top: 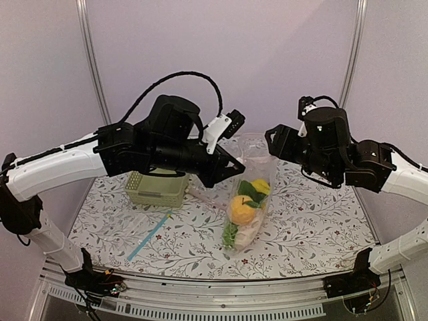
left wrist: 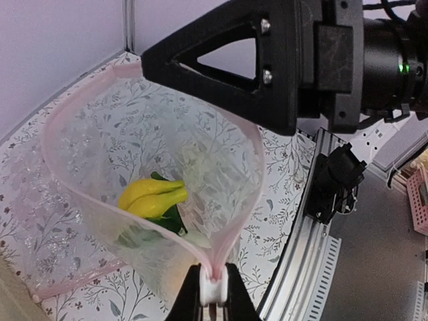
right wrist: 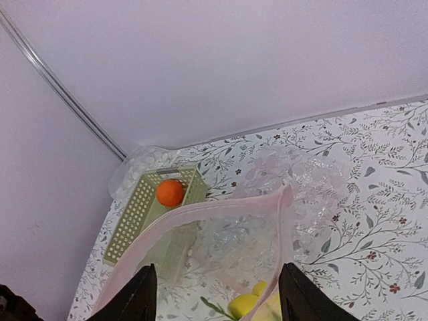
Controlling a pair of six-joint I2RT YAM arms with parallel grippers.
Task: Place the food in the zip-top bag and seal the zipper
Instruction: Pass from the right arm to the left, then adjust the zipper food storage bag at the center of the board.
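The zip-top bag hangs upright over the table's middle, its mouth spread in a loop. My left gripper is shut on the near end of the pink zipper; from above it is at the bag's left side. Inside lie a yellow banana, greens and other food. My right gripper stands open above the bag's mouth, the zipper running between its fingers without being pinched. An orange sits in the basket.
The pale green lattice basket stands left of the bag, under my left arm. A flat clear bag with a blue strip lies in front of it. The table's metal front rail is close by.
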